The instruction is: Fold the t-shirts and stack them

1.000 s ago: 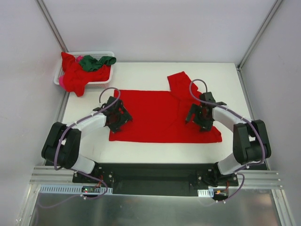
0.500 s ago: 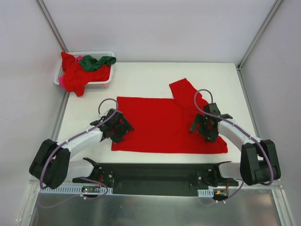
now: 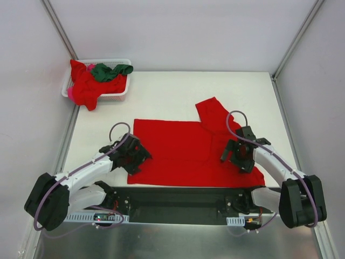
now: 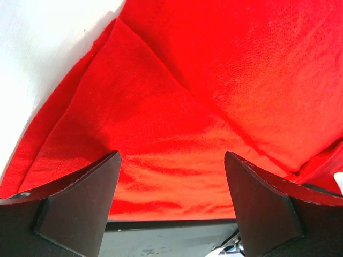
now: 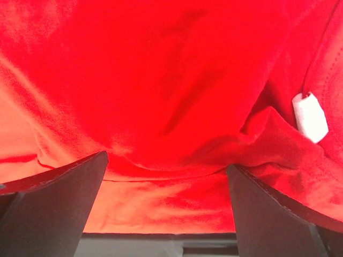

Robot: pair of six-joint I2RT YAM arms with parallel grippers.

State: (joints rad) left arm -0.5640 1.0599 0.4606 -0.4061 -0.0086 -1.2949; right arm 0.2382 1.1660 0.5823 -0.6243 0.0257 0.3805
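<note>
The white desk [image 3: 161, 97] carries one large red t-shirt [image 3: 183, 151], spread flat at the near edge, with one sleeve pointing toward the far right. At the far left corner, a white lattice basket [image 3: 108, 60] holds a heap of red shirts [image 3: 83, 89] that spills over its near rim. A dark green shirt [image 3: 110, 71] lies on top of the heap.

The left fingers [image 3: 133, 155] are spread wide over the t-shirt's left edge, at a folded corner, and clamp nothing. The right fingers [image 3: 239, 155] are spread fully wide over the right part, near the collar, and cloth lies flat between them. A small white label [image 5: 310, 118] shows beside the right fingers.
</note>
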